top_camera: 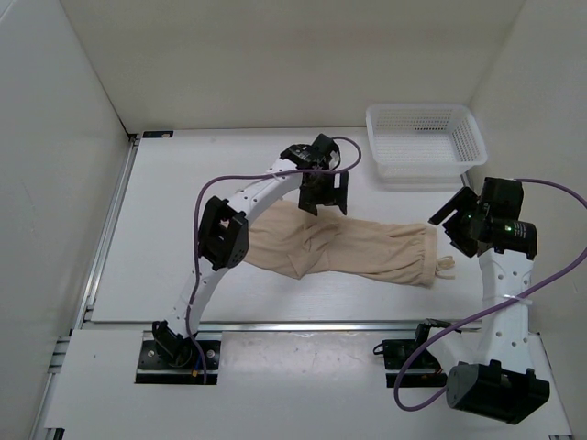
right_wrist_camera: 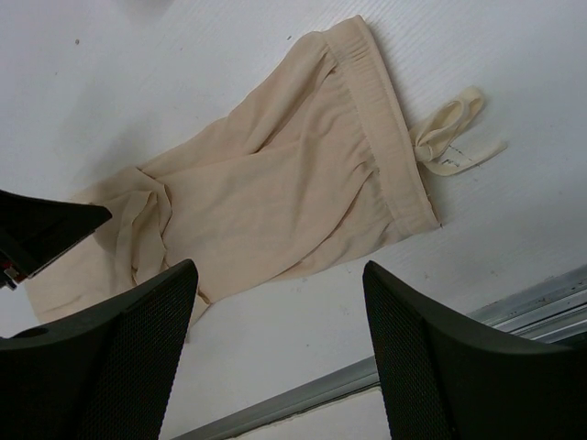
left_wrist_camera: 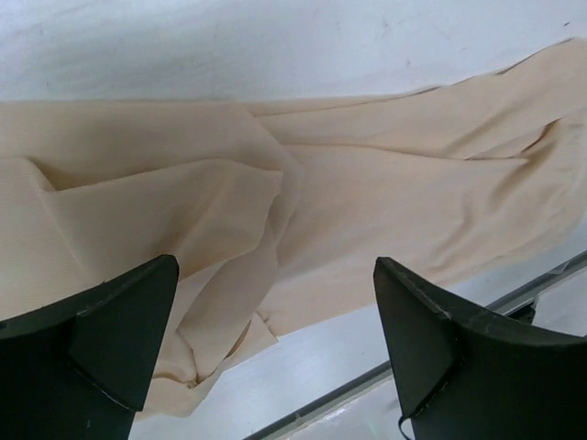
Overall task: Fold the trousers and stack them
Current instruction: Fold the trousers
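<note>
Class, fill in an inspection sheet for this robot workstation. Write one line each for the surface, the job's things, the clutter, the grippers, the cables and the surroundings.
Surface: flat white table, with a metal rail along its near edge.
Job's things: thin beige cloth trousers lie wrinkled on the table, the waistband to the right and a loose drawstring beside it.
Clutter: a white plastic mesh basket sits at the far right, apart from the trousers.
Grippers: the left gripper is open over the trousers, holding nothing. The right gripper is open near the waistband, holding nothing.
Cables: purple cables loop along both arms.
Surroundings: plain white walls enclose the table.
</note>
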Robot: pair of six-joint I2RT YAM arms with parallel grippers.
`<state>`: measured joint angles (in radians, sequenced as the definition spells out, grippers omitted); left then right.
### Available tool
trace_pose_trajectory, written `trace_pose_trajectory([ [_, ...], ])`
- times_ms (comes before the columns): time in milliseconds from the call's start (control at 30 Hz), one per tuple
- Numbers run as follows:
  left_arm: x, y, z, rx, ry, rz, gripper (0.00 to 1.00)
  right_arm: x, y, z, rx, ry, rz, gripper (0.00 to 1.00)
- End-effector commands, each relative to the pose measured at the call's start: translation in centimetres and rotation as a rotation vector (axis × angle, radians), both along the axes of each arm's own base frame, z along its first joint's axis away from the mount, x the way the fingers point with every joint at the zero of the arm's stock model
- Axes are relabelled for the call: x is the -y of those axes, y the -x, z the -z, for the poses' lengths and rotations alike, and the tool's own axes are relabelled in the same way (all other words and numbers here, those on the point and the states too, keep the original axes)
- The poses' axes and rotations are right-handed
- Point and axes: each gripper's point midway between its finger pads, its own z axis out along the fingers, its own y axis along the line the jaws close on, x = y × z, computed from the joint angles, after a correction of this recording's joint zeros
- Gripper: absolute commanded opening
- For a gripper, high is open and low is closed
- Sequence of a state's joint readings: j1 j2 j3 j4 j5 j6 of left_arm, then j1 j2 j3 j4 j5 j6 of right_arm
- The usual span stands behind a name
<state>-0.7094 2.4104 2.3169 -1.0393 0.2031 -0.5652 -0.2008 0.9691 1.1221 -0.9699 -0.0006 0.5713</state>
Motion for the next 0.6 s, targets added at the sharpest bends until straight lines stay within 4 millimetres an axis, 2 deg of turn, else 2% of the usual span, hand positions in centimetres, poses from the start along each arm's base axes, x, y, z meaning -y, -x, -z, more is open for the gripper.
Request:
trace_pose_trajectory([
  [0,-1.4,0.8,-6.7,0.100,0.046,0.005,1.00,-0.5,-0.1,-0.4,0.020,0.004,-0.034,0.78],
  [33,-2.4,1.2,-6.3,0.101,0.012,0.001,1.00,-0.5,-0.1,-0.4,0.020,0.004,-0.034,0.78],
  [67,-3.1,1.8,-8.3,0.129,0.025,-0.005,0.94,-0.5,0.1,-0.3,0.020,0.004,-0.034,0.78],
  [100,-3.8,2.4,-8.3,0.128,0.011,-0.010,0.79,-0.5,0.1,-0.3,0.020,0.004,-0.034,0.78],
  [133,-5.1,3.0,-6.3,0.104,-0.042,-0.036,0.56,-0.5,0.1,-0.3,0.020,0.004,-0.034,0.78],
  [167,-6.1,3.6,-5.9,0.096,-0.069,-0.058,0.27,-0.7,0.2,-0.5,0.030,-0.001,-0.040,0.78],
  [200,-7.3,5.1,-4.5,0.063,-0.115,-0.069,0.10,-0.7,0.3,-0.1,0.020,-0.003,-0.040,0.78],
  [233,-7.1,4.9,-5.4,0.087,-0.093,-0.072,0.10,-0.7,0.3,-0.1,0.020,-0.003,-0.040,0.78],
  [267,-7.9,5.9,-3.4,0.048,-0.118,-0.086,0.10,-0.9,0.3,-0.1,0.021,-0.010,-0.046,0.78],
  [333,-8.6,6.8,-2.8,0.030,-0.123,-0.103,0.13,-0.9,0.3,-0.1,0.021,-0.010,-0.046,0.78],
  [367,-9.3,7.7,-1.2,-0.015,-0.152,-0.121,0.39,-0.9,0.3,-0.1,0.021,-0.010,-0.046,0.78],
  [400,-9.4,7.9,-1.0,-0.017,-0.149,-0.130,0.52,-1.1,0.3,-0.1,0.021,-0.010,-0.055,0.78],
  [433,-9.3,8.5,-0.8,-0.021,-0.148,-0.127,0.70,-1.1,0.3,-0.1,0.021,-0.010,-0.055,0.78],
  [467,-9.2,8.8,-0.2,-0.039,-0.143,-0.129,0.79,-1.1,0.3,-0.1,0.021,-0.010,-0.055,0.78],
  [567,-8.9,9.4,1.4,-0.064,-0.155,-0.115,0.79,-1.1,0.3,-0.1,0.021,-0.010,-0.055,0.78],
])
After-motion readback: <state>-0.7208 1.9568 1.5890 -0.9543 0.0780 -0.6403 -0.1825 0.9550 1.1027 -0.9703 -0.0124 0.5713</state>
